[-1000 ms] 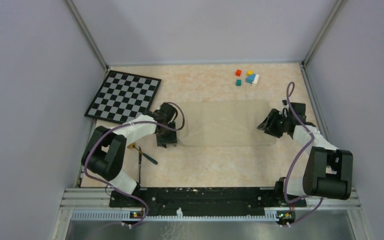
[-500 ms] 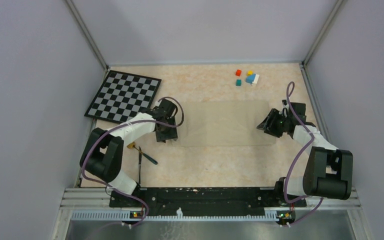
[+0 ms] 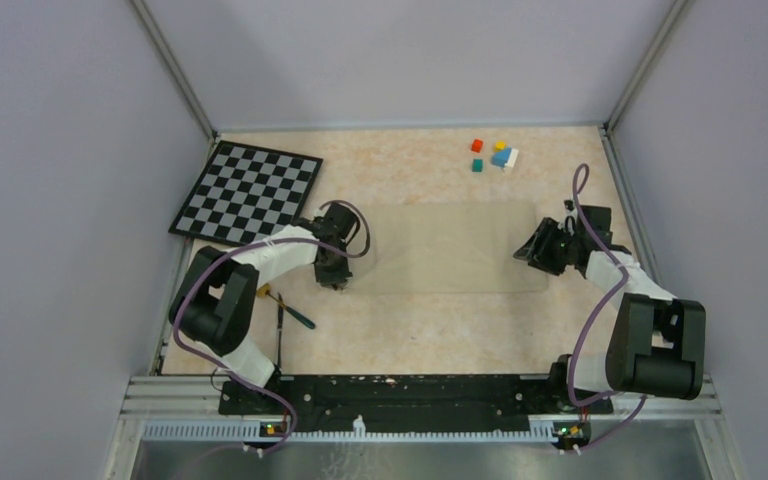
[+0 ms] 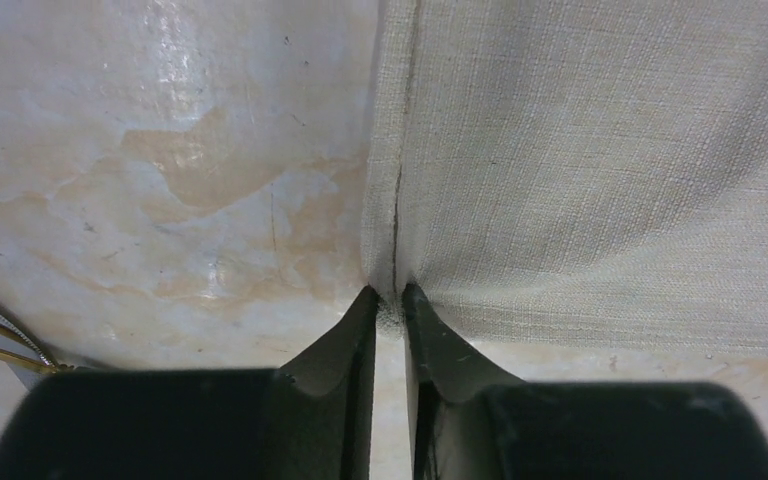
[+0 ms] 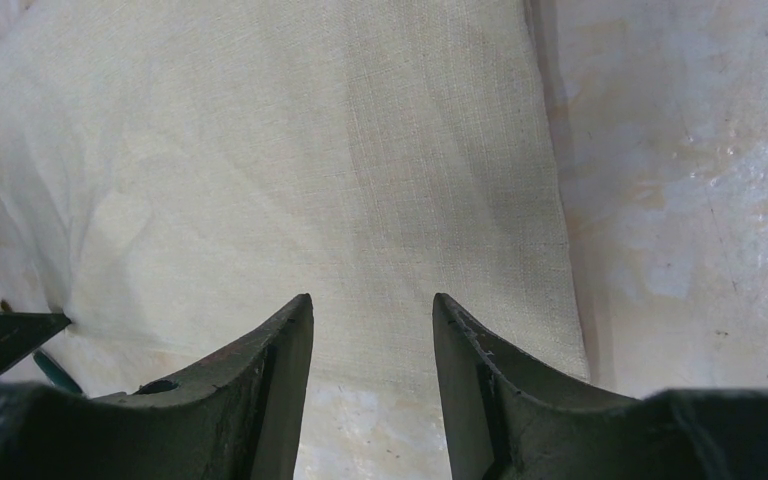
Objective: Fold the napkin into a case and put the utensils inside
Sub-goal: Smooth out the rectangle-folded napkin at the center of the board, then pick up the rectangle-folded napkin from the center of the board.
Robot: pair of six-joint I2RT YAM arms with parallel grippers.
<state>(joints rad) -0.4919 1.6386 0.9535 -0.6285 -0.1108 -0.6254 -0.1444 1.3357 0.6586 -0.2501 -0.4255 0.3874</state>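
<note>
The beige-tan napkin [image 3: 455, 248] lies flat across the middle of the table, between the arms. My left gripper [image 3: 335, 278] is at its near left corner, shut on that corner of cloth [image 4: 392, 300], which puckers between the fingertips. My right gripper [image 3: 526, 253] is open over the napkin's right end [image 5: 380, 200], holding nothing, with the cloth's edge between its fingers. The utensils [image 3: 288, 312], slim dark sticks with one teal-green handle, lie on the table near the left arm's base, clear of both grippers.
A black-and-white checkerboard [image 3: 247, 192] lies at the back left. Several small coloured cubes [image 3: 495, 155] sit at the back right. Grey walls enclose the table on three sides. A gold-coloured utensil tip [image 4: 0, 345] shows at the left wrist view's left edge.
My left gripper has moved a little and closed on the napkin's near left corner. The right arm has not moved.
</note>
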